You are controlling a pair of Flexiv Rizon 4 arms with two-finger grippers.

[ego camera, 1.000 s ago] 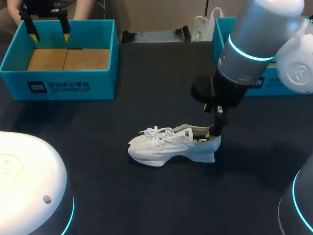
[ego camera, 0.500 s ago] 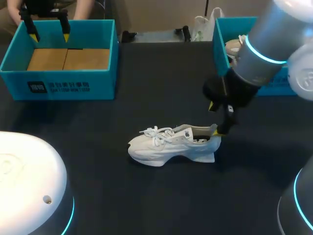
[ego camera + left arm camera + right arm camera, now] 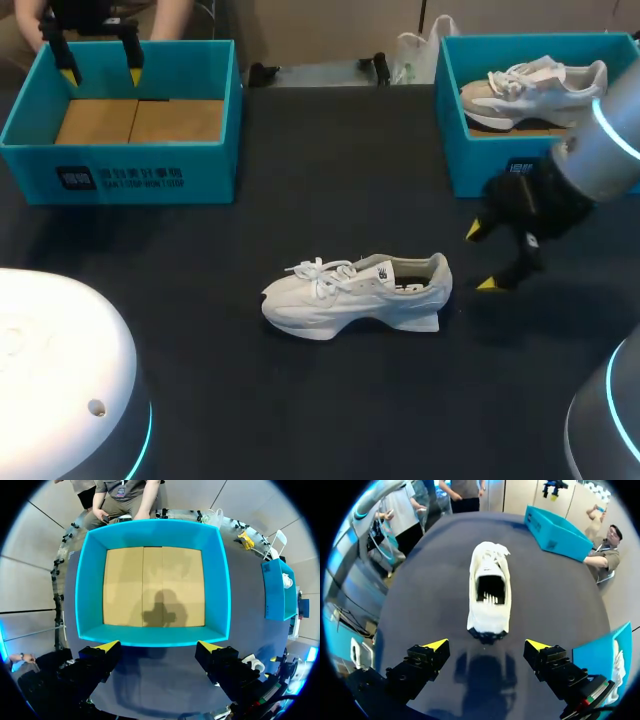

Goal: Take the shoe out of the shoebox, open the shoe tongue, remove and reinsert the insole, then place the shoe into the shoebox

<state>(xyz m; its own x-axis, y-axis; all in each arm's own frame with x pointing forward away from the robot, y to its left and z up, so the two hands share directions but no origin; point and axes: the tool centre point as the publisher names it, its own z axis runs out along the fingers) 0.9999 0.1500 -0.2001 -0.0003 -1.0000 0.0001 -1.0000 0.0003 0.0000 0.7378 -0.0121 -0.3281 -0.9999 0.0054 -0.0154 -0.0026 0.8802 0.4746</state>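
At the table's left stands a teal shoebox [image 3: 120,178] with only a bare cardboard floor inside. The left gripper [image 3: 100,72] hangs over it, fingers spread wide and holding nothing. In the left wrist view its yellow tips [image 3: 107,646] sit above one wall of that shoebox [image 3: 150,641]. Near the middle of the dark table [image 3: 300,410] a white sneaker [image 3: 350,292] stands upright on its sole, outside both boxes. Its laced toe points left and its open heel end points right. The right wrist view looks straight into the sneaker [image 3: 490,590] from behind the heel. Just to the right of the heel, clear of it, the right gripper [image 3: 480,258] is low over the table with fingers wide apart and empty. Farther right, a second teal shoebox [image 3: 470,165] holds another white shoe [image 3: 530,88].
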